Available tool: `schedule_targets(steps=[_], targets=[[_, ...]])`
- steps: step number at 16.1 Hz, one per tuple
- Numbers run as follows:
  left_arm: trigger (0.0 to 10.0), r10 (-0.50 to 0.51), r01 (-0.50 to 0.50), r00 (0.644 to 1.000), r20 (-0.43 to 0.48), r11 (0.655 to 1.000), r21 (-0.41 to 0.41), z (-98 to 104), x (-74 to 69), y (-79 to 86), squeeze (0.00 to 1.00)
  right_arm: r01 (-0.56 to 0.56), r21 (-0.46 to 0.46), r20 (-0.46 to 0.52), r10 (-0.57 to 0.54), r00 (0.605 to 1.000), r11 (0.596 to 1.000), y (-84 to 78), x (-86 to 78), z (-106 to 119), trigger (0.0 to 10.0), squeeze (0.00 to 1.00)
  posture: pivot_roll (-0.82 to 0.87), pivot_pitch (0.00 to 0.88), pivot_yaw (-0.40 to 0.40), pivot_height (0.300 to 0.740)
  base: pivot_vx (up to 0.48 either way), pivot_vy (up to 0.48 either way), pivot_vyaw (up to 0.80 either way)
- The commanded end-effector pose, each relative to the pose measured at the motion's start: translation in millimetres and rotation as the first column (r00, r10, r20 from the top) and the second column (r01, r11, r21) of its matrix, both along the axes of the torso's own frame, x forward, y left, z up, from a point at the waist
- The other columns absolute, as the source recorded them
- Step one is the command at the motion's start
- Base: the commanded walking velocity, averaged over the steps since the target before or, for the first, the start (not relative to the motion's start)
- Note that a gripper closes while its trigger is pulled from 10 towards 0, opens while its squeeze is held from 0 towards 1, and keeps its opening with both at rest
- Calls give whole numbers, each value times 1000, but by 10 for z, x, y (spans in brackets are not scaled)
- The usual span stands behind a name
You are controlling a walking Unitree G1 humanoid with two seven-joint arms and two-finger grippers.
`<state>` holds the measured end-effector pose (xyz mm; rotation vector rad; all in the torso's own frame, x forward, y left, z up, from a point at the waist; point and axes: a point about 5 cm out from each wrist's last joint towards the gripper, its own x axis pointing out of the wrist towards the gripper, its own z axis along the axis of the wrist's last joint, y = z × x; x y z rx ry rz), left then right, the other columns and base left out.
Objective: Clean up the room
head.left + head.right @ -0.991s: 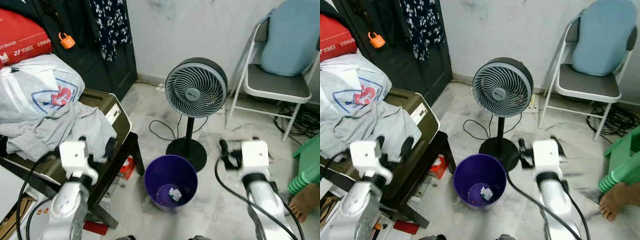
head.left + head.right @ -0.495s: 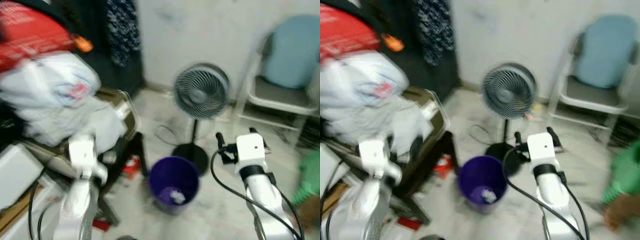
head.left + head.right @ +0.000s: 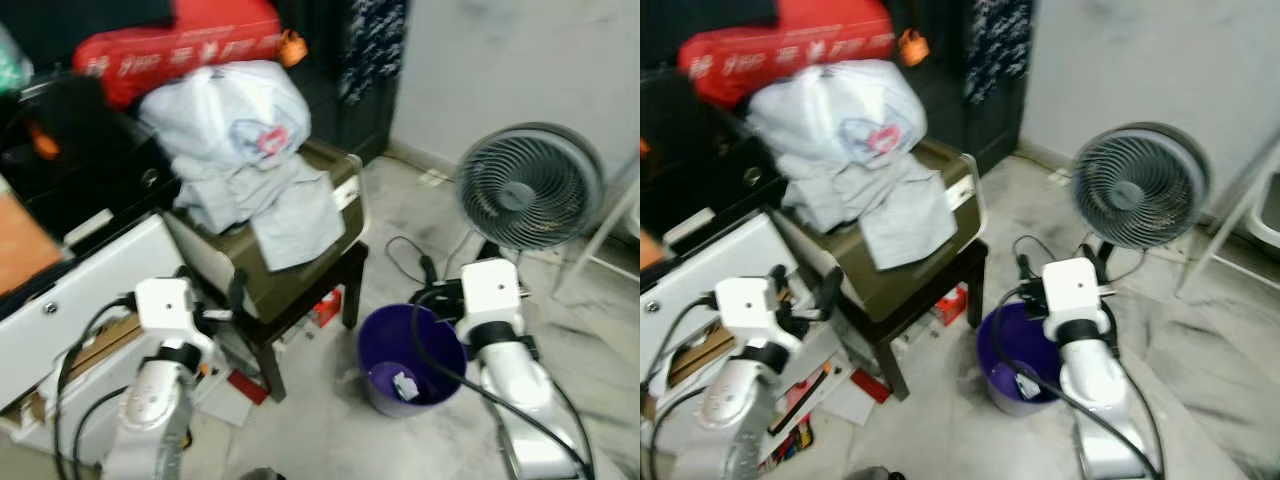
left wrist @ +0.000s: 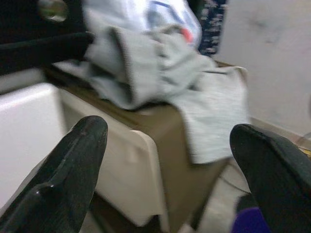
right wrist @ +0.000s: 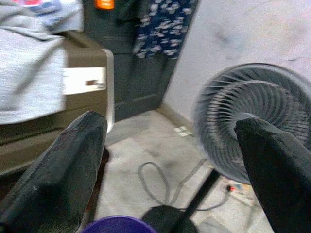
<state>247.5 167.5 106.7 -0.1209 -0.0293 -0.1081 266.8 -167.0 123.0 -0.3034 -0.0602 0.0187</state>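
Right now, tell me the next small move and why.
Probably keep turning the whole robot left, past the grey garment draped over the brown case, as it is already turning that way: the left gripper's fingers are open and empty, pointed at the cloth, while the purple bin sits below.

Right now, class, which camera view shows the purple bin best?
The left eye view: the purple bin shows nearly whole on the floor, with its open mouth and a white scrap inside. In the right eye view the right arm covers much of it. Each wrist view catches just a sliver of its rim.
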Motion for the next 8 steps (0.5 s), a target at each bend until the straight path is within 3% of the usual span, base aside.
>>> schedule_targets(steps=[1, 4, 8], targets=[[10000, -22, 22, 1000, 11, 1000, 11, 28, 10, -36, 0, 23, -11, 6, -23, 1000, 1000, -53, -3, 23, 10000, 0, -181, 94, 49, 740, 0, 0, 0], [10000, -3, 2, 1000, 12, 1000, 28, 34, 13, -23, 0, 26, -17, 11, -26, 1000, 1000, -51, 30, 37, 10000, 0, -174, 100, 42, 740, 0, 0, 0], [10000, 1, -2, 1000, 15, 999, 38, 39, 16, -31, 0, -7, -20, 19, 7, 1000, 1000, 43, 63, 64, 10000, 0, -169, 106, 37, 740, 0, 0, 758]])
